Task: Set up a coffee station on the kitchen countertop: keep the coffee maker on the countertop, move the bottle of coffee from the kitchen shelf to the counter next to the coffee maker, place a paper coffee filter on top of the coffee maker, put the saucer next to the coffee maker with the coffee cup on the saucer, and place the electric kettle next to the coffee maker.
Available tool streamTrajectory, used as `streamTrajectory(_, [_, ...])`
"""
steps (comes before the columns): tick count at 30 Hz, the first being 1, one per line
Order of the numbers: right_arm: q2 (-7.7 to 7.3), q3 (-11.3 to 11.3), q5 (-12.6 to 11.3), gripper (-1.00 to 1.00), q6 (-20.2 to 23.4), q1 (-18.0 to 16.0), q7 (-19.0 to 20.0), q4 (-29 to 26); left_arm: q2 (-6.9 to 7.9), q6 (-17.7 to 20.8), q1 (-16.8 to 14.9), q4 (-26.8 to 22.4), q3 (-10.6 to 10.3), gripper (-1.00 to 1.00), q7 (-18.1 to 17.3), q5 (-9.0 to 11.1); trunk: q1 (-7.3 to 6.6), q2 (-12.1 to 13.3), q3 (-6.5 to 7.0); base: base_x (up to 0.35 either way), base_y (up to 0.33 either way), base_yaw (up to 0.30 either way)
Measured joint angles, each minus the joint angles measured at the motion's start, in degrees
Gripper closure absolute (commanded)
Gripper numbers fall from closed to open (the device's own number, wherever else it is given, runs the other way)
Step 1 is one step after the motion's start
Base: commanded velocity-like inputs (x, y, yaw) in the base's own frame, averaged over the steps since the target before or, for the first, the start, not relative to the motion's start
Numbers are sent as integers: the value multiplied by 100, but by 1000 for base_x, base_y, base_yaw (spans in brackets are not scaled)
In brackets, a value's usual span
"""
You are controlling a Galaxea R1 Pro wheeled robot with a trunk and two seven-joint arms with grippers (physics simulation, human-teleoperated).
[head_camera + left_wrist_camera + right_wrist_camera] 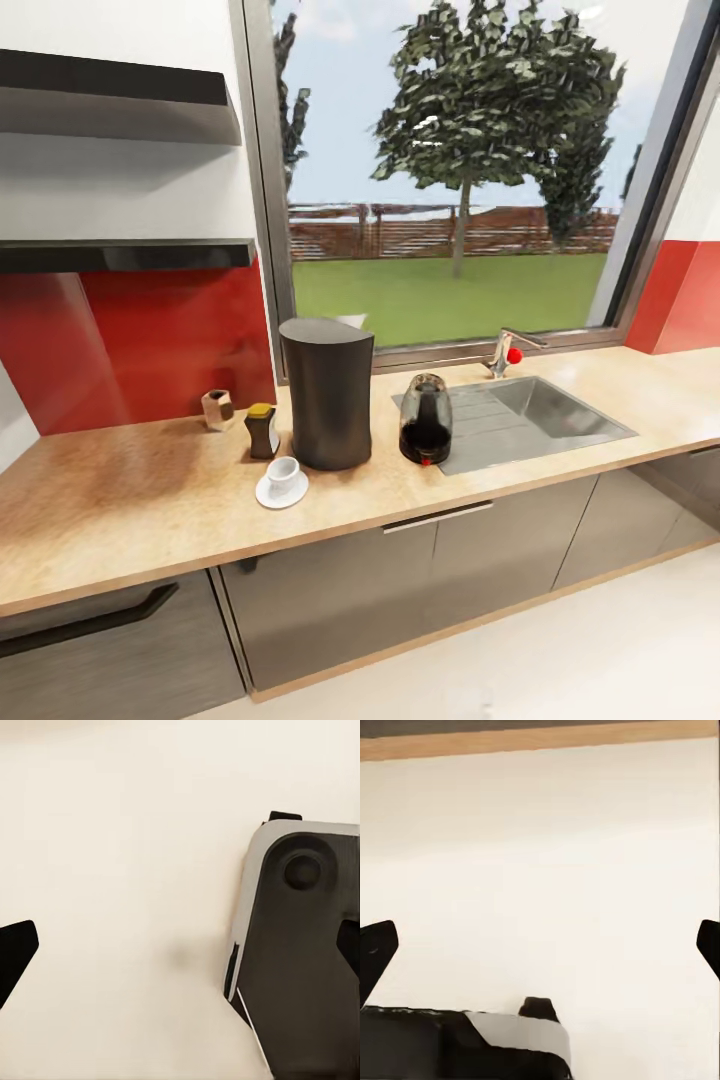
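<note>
**A:** Start at your hands. In the left wrist view the left gripper [180, 945] has its dark fingertips far apart at the frame's two sides, released, nothing between them but pale floor, with part of the robot's base [300, 960] beside it. The right gripper [540, 945] is just as spread and empty; its view also catches a tan strip of cabinet plinth [540, 739] past the floor.

**B:** And what's left to do?

**A:** The head view gives you what neither wrist camera does: the kitchen countertop [120, 500]. The paper coffee filter [217, 408] is already on top of the coffee maker [328, 392], its pale edge showing behind the rim. The bottle of coffee [262, 430] sits just left of the maker, the coffee cup [283, 473] on the saucer [281, 490] toward the front edge, the electric kettle [426, 418] to the maker's right at the sink's [540, 415] edge.

**B:** How will the filter handle?

**A:** Likely feather-light and thin-walled, so it will crumple if you squeeze. Pinch one wall at the rim, gently. The maker's top slants, so it could slide off.
</note>
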Motion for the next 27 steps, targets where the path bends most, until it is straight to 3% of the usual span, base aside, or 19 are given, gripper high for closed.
streamTrajectory(7, [2, 5, -541, -100, 1241, 46, 339, 14, -7, 9, 4, 261, -18, -100, -19, -1, 0, 0, 1, 0, 0, 0])
streamTrajectory(11, [-84, 7, -633, -100, 1649, 276, 347, 17, -9, 113, 4, 567, -16, -100, 28, -1, 0, 0, 1, 0, 0, 0])
streamTrajectory(12, [-106, 8, -635, -100, 1767, 287, 349, 17, -9, 191, 1, 577, -14, -100, 32, -1, 0, 0, 1, 0, 0, 0])
streamTrajectory(15, [-138, 8, -642, -100, 2296, 350, 356, 17, -8, 890, -3, 582, 19, -100, 49, -3, 0, 0, 1, 0, 0, 0])
streamTrajectory(18, [-137, 11, -643, -100, 2510, 466, 353, 10, -12, 1762, -5, 548, 7, -100, 63, -5, 0, 0, 1, 0, 0, 0])
streamTrajectory(19, [-132, 14, -642, -100, 2528, 478, 356, 11, -11, 1859, -5, 544, 4, -100, 63, -4, 0, 0, 1, 0, 0, 0])
streamTrajectory(27, [-117, 22, -641, -100, 2550, 498, 366, 16, -15, 1979, -6, 523, 14, -100, 56, -5, 0, 0, 2, 0, 0, 0])
